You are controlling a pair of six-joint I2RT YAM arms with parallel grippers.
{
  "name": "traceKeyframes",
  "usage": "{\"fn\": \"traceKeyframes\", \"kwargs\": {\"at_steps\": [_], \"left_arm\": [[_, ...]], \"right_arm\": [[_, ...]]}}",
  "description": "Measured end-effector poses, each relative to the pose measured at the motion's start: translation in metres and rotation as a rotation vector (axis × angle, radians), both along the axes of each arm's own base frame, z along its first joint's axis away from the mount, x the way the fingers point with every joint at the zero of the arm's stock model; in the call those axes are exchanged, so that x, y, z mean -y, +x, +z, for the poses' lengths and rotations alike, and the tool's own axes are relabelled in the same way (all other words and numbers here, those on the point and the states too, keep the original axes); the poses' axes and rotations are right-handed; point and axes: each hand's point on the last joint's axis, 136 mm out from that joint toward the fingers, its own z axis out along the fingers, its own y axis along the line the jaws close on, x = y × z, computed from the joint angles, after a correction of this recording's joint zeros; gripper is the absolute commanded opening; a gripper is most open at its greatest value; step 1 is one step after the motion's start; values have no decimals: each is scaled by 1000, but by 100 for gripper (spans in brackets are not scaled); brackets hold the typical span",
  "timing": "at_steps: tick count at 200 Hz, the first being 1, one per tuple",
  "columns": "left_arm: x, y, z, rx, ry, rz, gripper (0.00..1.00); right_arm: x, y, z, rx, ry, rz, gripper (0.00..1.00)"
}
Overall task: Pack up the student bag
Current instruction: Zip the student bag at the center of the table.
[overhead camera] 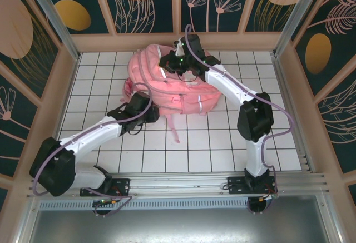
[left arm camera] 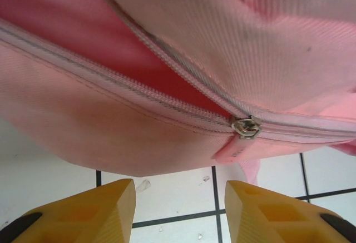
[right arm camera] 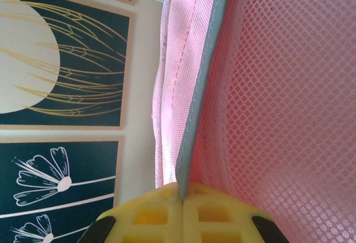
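The student bag (overhead camera: 167,84), a large pink backpack, lies at the back middle of the tiled table. My left gripper (overhead camera: 146,109) sits at its near left edge. In the left wrist view that gripper (left arm camera: 179,190) is open over bare tile with nothing between its yellow fingers (left arm camera: 105,209). Just above them the bag's zip (left arm camera: 139,95) gapes partly open, with the metal slider (left arm camera: 246,127) and its pink pull tab (left arm camera: 233,148) to the upper right. My right gripper (overhead camera: 181,59) is on top of the bag at the back. In its wrist view it (right arm camera: 182,190) is shut on the grey-trimmed edge (right arm camera: 197,104) of a pink mesh pocket (right arm camera: 278,98).
A pink strap (overhead camera: 174,126) trails from the bag toward the near side. White tiled floor (overhead camera: 222,143) lies in front of and beside the bag. Decorated wall panels (overhead camera: 150,4) close in the back and sides, and a metal rail (overhead camera: 183,184) runs along the near edge.
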Motion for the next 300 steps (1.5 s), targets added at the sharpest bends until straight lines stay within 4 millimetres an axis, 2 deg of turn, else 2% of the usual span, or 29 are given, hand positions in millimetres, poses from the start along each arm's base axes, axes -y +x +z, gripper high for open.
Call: {"fn": "traceKeyframes", "kwargs": {"at_steps": [56, 84, 109, 134, 181, 242, 300], "left_arm": [[20, 10, -5, 65, 62, -17, 48], [25, 17, -17, 77, 96, -2, 46], [28, 22, -26, 85, 125, 19, 36], [27, 26, -29, 95, 150, 43, 19], [26, 30, -34, 99, 168, 62, 0], [24, 30, -30, 107, 180, 57, 0], [10, 27, -9, 150, 219, 76, 0]], "right_arm": [[1, 3, -5, -26, 31, -7, 0], [2, 3, -12, -54, 58, -6, 0], [2, 3, -15, -64, 72, -6, 0], [3, 2, -13, -62, 86, -13, 0], [6, 0, -6, -51, 95, -15, 0], [9, 1, -11, -24, 58, -20, 0], [21, 3, -11, 39, -35, -27, 0]]}}
